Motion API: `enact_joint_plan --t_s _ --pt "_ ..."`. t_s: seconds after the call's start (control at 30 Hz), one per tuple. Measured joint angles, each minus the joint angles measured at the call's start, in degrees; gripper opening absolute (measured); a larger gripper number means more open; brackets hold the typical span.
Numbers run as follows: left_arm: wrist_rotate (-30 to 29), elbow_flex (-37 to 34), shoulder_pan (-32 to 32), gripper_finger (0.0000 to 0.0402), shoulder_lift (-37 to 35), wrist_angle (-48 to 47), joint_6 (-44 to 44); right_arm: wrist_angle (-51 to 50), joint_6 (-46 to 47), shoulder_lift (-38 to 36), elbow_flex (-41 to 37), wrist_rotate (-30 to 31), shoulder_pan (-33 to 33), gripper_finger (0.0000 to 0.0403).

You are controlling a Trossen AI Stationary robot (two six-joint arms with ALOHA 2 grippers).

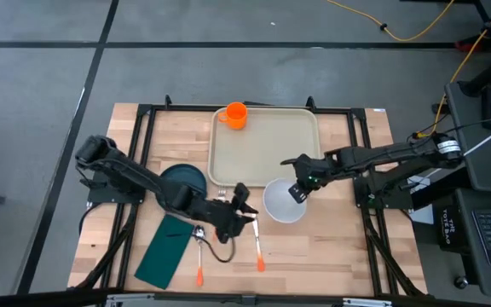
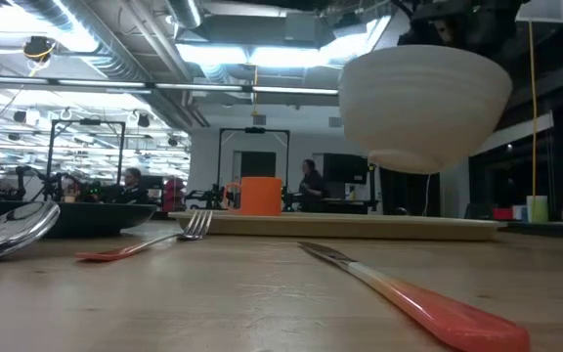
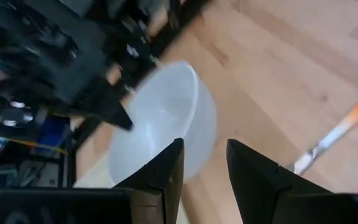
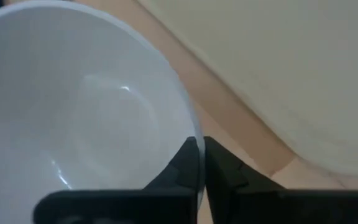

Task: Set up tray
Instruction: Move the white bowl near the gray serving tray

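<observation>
Tray [image 1: 267, 149] whole only from above

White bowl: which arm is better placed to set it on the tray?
Right. The right gripper already pinches the white bowl's rim and holds it off the table, beside the tray. The left gripper hangs empty near the knife.
</observation>
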Motion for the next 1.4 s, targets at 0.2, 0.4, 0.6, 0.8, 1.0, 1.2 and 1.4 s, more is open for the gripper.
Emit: enact_joint_plan --t_s 0.2,0.4,0.6,0.8,1.0,1.2,1.4 --pt "-0.23 11.22 0.71 0.0116 8.47 -10.10 0.97 -0.53 -1.17 0.26 0.00 0.03 -0.48 0.0012" --pt "1.02 17.03 0.72 0.0116 12.10 -10.58 5.84 -1.25 -1.20 0.26 0.00 0.88 -0.33 0.0012" --pt "3.22 17.56 2.27 0.0116 12.34 -10.33 5.61 -1.41 -3.12 0.26 0.00 1.61 -0.23 0.0012" --pt "3.97 17.32 4.12 0.0114 12.37 -11.09 4.40 -1.20 -4.15 0.26 0.00 1.76 -0.26 0.0012" --pt "6.45 17.30 5.60 0.0113 12.37 -13.65 4.29 -1.00 -4.19 0.26 0.00 1.77 -0.26 0.0012" --pt "7.33 17.30 6.49 0.0112 12.37 -16.48 3.09 0.84 -4.36 0.26 0.00 1.78 -0.26 0.0012" --pt "6.84 17.28 6.67 0.0109 12.37 -16.61 2.91 0.96 -4.41 0.26 0.00 1.80 -0.23 0.0012"
